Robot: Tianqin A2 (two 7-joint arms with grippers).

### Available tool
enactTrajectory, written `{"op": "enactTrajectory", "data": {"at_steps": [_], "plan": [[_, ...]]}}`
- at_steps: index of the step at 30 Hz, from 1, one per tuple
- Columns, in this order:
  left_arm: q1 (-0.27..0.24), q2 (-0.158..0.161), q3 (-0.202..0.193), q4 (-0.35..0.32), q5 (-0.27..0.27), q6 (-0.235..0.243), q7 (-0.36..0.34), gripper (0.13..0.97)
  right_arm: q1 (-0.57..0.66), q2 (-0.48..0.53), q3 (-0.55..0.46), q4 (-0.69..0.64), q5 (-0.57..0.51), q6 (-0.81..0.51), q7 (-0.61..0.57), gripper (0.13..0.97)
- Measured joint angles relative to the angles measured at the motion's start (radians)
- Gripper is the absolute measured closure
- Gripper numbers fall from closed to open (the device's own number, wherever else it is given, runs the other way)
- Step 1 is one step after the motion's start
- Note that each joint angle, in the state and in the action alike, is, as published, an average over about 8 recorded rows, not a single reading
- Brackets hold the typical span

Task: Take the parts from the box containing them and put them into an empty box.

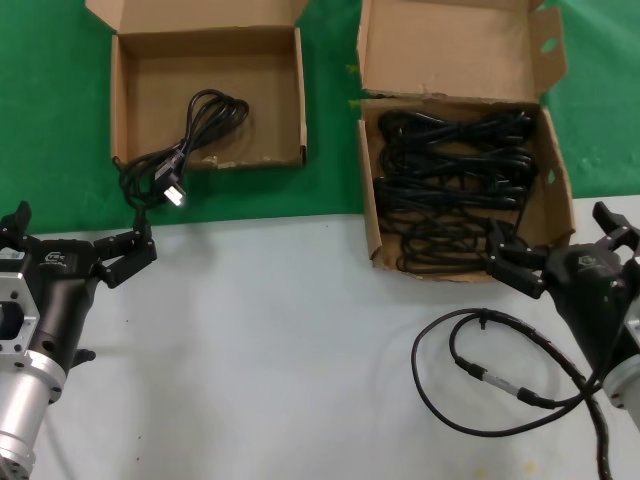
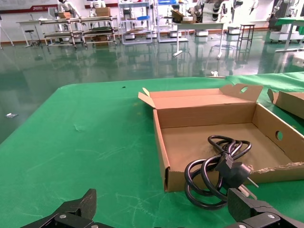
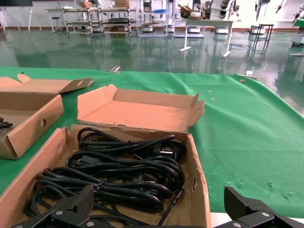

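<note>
Black fingertips of the right gripper (image 3: pixel 156 213) frame the near edge of the right wrist view, spread wide with nothing between them, and in the head view the right gripper (image 1: pixel 520 262) sits at the front wall of the wide tall-flapped box (image 1: pixel 368 215), held still and nearly level, well above the table, which does not read as an approach to the next pick. That box holds the coiled power cables (image 1: pixel 455 180), several black bundles lying side by side and filling most of the floor, so plenty of the task is left. Across the green cloth (image 1: pixel 40 100), well apart, the smaller square box (image 1: pixel 125 100) holds one delivered cable bundle (image 1: pixel 195 125), which is only half in: its loops spill over the ragged front edge and the plug hangs outside. The left gripper (image 1: pixel 125 258) is open and empty just in front of that spill, probably having let go short of the box floor. A thin looped robot lead (image 1: pixel 480 370) lies on the white tabletop (image 1: pixel 280 340) near the right arm; it is no part and should stay out of the grasp.
</note>
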Motion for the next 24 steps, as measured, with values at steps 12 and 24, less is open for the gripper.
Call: {"op": "enactTrajectory", "data": {"at_steps": [12, 24], "plan": [[0.0, 0.0, 0.0, 0.0, 0.0, 0.0, 0.0, 0.132, 0.0, 0.0, 0.0, 0.0, 0.0, 0.0, 0.0, 0.129], [0.0, 0.0, 0.0, 0.0, 0.0, 0.0, 0.0, 0.132, 0.0, 0.0, 0.0, 0.0, 0.0, 0.0, 0.0, 0.129]]}}
